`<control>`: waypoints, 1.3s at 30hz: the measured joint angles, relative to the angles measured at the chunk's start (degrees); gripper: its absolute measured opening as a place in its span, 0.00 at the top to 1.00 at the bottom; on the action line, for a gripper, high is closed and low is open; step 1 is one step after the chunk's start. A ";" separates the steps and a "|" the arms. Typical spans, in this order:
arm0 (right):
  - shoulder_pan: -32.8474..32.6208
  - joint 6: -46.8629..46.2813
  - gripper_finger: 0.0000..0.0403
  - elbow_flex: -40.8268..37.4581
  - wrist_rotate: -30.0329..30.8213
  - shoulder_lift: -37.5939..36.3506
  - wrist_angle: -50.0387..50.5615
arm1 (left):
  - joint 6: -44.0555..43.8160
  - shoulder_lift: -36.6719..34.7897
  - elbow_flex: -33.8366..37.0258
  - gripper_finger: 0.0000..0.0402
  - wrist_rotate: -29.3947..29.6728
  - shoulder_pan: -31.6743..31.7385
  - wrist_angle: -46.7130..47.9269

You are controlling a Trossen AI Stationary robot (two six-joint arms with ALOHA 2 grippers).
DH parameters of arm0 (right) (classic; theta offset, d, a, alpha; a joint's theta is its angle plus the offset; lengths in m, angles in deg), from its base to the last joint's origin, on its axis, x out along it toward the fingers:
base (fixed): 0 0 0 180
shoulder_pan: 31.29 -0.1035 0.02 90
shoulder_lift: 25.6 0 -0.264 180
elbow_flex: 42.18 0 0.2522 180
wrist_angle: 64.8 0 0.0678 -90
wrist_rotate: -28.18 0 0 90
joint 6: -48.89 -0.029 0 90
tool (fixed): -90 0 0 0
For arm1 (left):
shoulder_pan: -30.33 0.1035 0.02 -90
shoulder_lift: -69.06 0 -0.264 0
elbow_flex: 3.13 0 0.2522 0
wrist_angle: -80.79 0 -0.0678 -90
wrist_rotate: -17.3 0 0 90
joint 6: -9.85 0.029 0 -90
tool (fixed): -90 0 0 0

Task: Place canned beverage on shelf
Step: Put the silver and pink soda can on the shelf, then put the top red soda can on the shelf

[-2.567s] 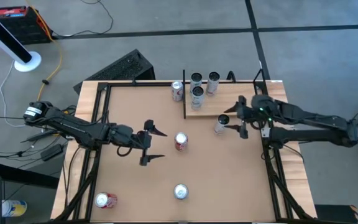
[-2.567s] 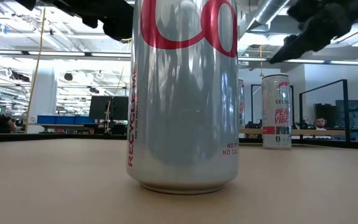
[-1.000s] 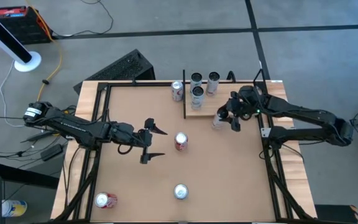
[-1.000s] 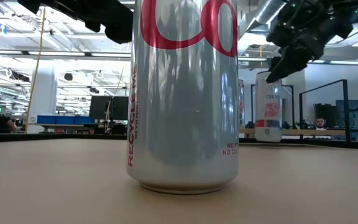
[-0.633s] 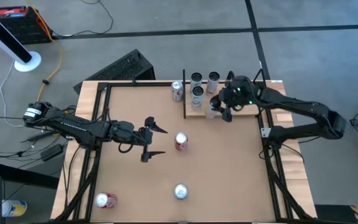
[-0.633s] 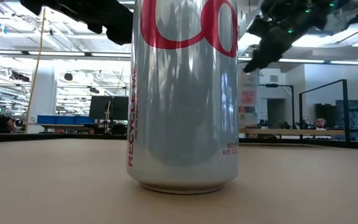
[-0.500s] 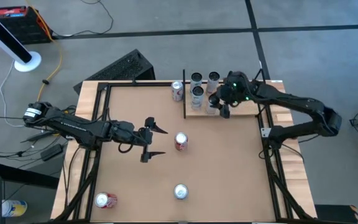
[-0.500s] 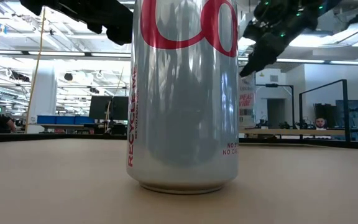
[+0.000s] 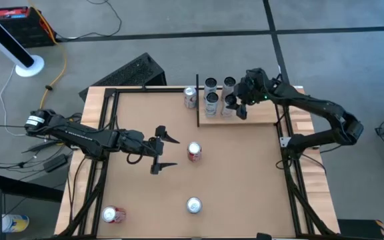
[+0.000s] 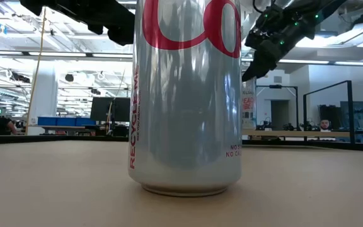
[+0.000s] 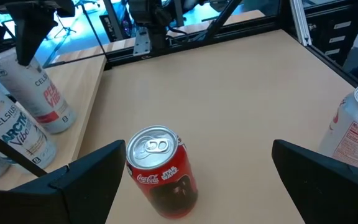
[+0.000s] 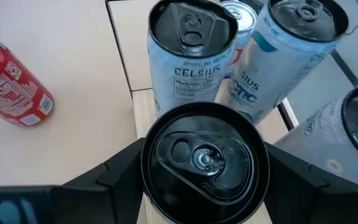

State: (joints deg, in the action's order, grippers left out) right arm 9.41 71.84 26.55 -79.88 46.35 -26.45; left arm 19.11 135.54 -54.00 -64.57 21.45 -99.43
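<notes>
One can (image 12: pixel 205 163) clamped between right gripper (image 9: pixel 239 107) fingers

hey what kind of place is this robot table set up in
Most likely a robotics lab inside a large open-plan office or workshop. The low view shows exposed ceiling ducts and rows of desks with monitors behind the table, and the high view shows a bare concrete floor with loose cables.

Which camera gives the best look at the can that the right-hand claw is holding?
The right wrist view: the held can shows large in it, top up, between the right gripper fingers. The high view shows it small over the shelf; the left wrist view shows its label.
</notes>
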 joint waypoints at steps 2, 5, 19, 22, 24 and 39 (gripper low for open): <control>0.46 0.06 0.31 -0.01 -0.22 0.00 0.14 | 0.02 0.00 0.00 0.03 0.04 0.00 0.00; 1.26 0.90 0.31 -0.01 -1.33 0.38 0.03 | 0.02 0.00 0.00 0.03 0.12 0.00 0.00; 1.89 1.25 0.18 -0.08 -2.62 0.49 -0.67 | -0.42 0.00 0.00 0.03 0.19 0.00 0.00; 1.89 1.10 0.07 -0.12 -2.27 0.51 -0.40 | -0.47 0.00 0.00 0.03 0.19 0.00 0.00; 1.89 1.08 0.04 -0.12 -1.50 0.51 -0.44 | -0.47 0.00 0.00 0.03 0.19 0.00 0.00; 1.89 0.93 0.05 -0.12 0.68 -2.51 0.98 | -0.75 0.00 0.00 0.03 0.19 0.00 0.00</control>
State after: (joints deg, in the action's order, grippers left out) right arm 11.30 72.77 26.43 -79.21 43.84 -25.47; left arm 18.37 135.54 -54.00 -64.38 21.45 -99.43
